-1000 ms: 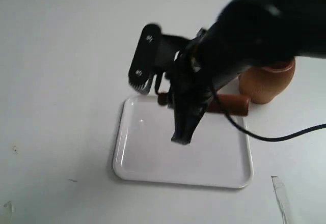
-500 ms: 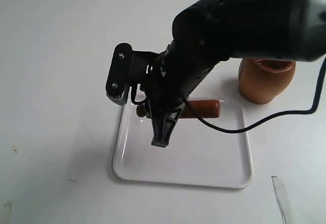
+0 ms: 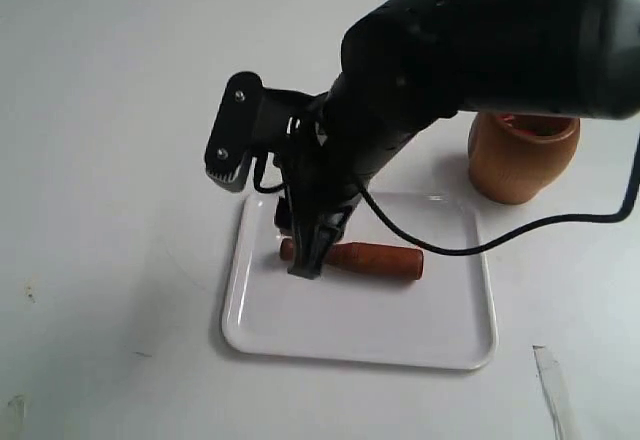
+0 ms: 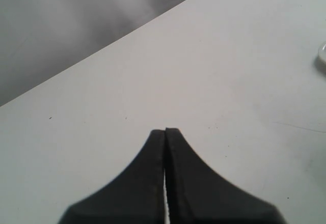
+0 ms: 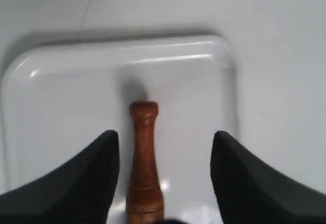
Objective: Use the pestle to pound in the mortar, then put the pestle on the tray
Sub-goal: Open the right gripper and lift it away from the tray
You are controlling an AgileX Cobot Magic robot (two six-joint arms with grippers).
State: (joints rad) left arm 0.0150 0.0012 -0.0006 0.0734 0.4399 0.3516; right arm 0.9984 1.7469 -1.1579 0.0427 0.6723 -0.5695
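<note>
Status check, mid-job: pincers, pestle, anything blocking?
Right pincer open, astride the pestle. Left pincer shut, holding nothing. Pestle lying flat on tray, mortar upright beside tray. Nothing in the way.

Light is bright, even and diffuse, from above; the white table looks nearly washed out in the exterior view; the glossy tray carries thin glints along its rim, with a glare streak in the right wrist view; the pestle casts only a faint, soft shadow; the right gripper and the left gripper show as dark, unfocused shapes close to the lens.
</note>
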